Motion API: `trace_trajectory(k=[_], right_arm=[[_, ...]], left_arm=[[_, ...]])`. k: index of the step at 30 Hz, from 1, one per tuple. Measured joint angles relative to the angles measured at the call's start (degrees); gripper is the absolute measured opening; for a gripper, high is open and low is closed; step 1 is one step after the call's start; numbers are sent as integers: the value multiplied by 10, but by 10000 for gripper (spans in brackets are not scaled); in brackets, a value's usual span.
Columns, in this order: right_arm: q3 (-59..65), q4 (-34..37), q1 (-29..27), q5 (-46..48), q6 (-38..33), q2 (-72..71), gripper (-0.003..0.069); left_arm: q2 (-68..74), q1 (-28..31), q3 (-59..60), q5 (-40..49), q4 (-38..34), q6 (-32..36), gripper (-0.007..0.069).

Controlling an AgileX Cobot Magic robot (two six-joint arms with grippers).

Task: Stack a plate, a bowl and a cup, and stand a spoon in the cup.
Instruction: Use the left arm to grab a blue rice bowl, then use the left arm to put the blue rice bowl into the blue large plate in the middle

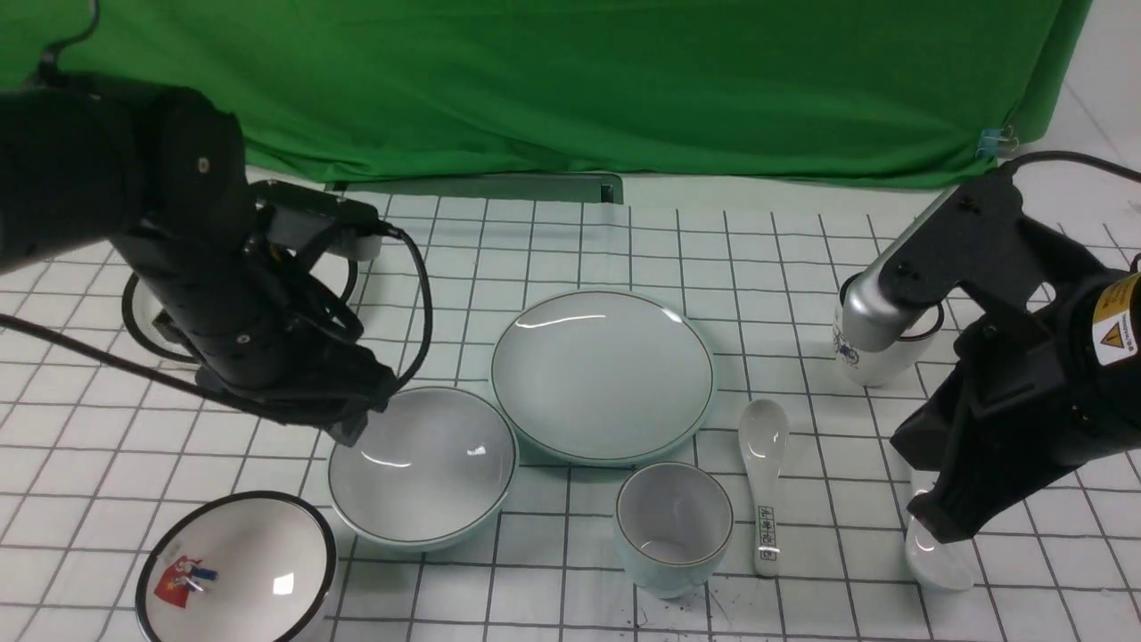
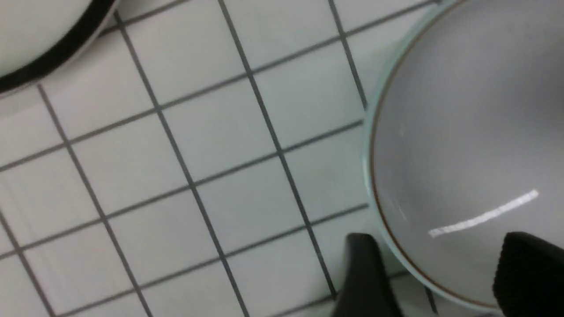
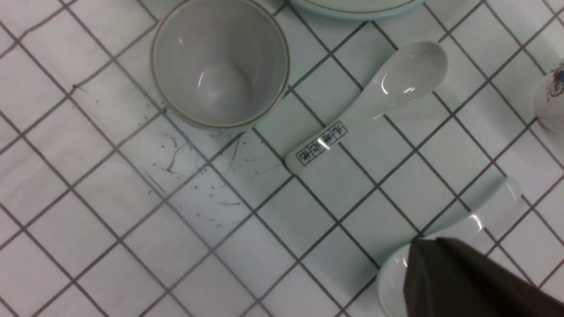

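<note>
L gripper [image 1: 352, 426] open at bowl [image 1: 423, 468] rim; R gripper [image 1: 943, 526] shut over spoon [image 1: 940, 562].
Front: plate [image 1: 602, 374] sits mid table [image 1: 535, 241], a bit far. Bowl is just near-left of it, on the table, not on the plate. Cup [image 1: 673, 526] stands upright, near, right of bowl. Marked spoon [image 1: 765, 486] lies just right of cup. Spoon lies near-right, well apart from cup, w/ R gripper tip above it. Picture bowl [image 1: 236, 571] is near-left. L wrist: the two fingers [image 2: 365, 277] stand wide apart, one outside the bowl rim, one inside, rim btw them, not pinched. R wrist: gripper tip is one dark closed wedge over spoon's scoop end; can't tell if it touches. Handle sticks out free. Cup & marked spoon show too.
</note>
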Motion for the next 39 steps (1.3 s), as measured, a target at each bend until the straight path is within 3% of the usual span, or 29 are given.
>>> trace_trajectory(k=[2,6,10,15,17,22,25,28,39], right_arm=[[0,-1,0,-3,0,0,13],[0,-1,0,-19,0,0,13],[0,-2,1,-40,0,0,13],[0,-2,1,-42,0,0,15],[0,-2,1,-42,0,0,15],[0,-3,1,-41,0,0,15],[-9,-3,1,-27,1,0,15],[-26,-3,1,-3,2,0,15],[-55,-3,1,36,2,-1,15]], left_arm=[[19,12,-1,-19,-10,0,459],[47,16,-2,-35,-45,11,467],[87,13,-2,-46,-103,59,321],[93,11,-6,-60,-95,67,41],[82,11,-17,-55,-90,69,-10],[42,11,-76,-51,-116,81,-11],[41,8,-134,-52,-207,136,-11],[70,-3,-192,-41,-254,153,-11],[255,-30,-313,9,-241,126,-9]])
